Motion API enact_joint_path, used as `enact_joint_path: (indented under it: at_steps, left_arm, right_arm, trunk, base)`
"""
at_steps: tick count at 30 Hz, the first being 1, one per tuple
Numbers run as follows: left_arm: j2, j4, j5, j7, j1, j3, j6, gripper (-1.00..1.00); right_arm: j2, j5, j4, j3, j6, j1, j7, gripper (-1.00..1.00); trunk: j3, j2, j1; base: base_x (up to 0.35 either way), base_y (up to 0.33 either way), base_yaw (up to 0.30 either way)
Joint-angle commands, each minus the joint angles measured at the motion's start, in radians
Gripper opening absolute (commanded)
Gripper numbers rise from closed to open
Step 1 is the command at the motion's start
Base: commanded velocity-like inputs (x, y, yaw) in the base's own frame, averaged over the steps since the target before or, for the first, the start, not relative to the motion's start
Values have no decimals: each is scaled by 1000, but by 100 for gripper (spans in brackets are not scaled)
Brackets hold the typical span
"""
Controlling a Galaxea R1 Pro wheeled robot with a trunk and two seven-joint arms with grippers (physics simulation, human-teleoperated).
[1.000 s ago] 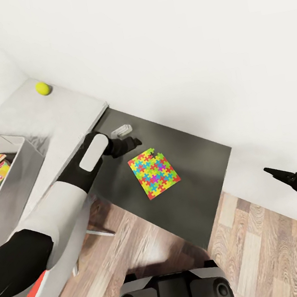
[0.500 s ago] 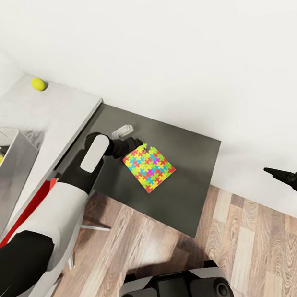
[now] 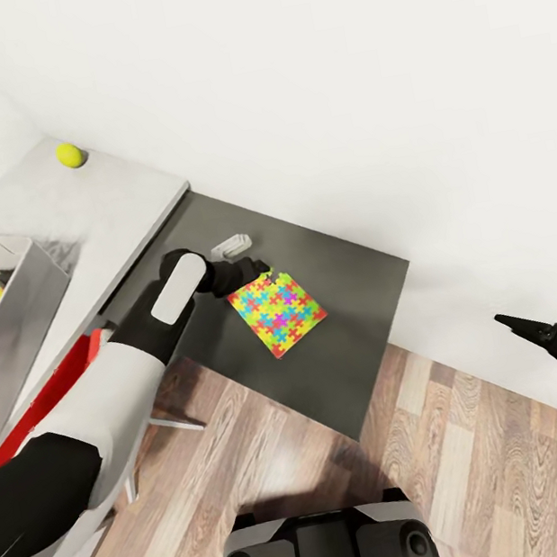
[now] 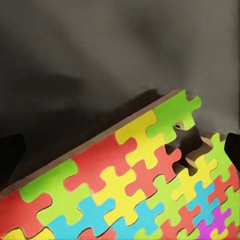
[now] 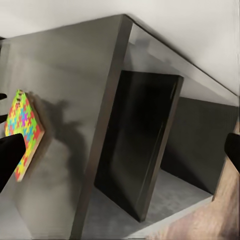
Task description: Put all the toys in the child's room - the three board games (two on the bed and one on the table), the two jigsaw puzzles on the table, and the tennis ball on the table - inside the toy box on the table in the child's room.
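**One corner pinch, one likely slip**

Head view: left end effector (image 3: pixel 255 273) is open by a corner of the jigsaw puzzle (image 3: pixel 278 312) on the dark tabletop (image 3: pixel 352 279).

Left wrist view: puzzle lies flat on the table.

Right wrist view: right end effector's state unclear.

The room is bright and soft, with no glare on the white wall (image 3: pixel 325 78). The puzzle (image 5: pixel 22 132) throws a dark shadow toward 3 o'clock on the grey table (image 5: pixel 70 100). Close up, the puzzle edge looks a bit blurry.
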Motion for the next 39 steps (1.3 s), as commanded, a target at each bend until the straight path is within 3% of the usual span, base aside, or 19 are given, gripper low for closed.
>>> enact_joint_path:
  at_steps: [1, 15, 27, 39]
  left_arm:
    - [0, 73, 18, 11, 0, -4, 1, 100]
    - [-1, 73, 9, 9, 0, -12, 2, 100]
    - [-2, 72, 8, 5, 0, -12, 2, 100]
    - [-2, 72, 7, 2, 0, -13, 1, 100]
  right_arm:
    - [0, 1, 0, -1, 6, -1, 3, 100]
    - [0, 1, 0, -1, 6, 0, 3, 100]
    - [0, 1, 0, -2, 6, 1, 3, 100]
    - [0, 1, 0, -2, 6, 1, 3, 100]
  trunk:
    - [-1, -1, 1]
    - [-1, -1, 1]
    - [-1, -1, 1]
    - [-1, -1, 1]
  base:
    - [-147, -128, 0]
    - [-168, -153, 0]
    - [-27, -25, -8]
    - [-3, -3, -133]
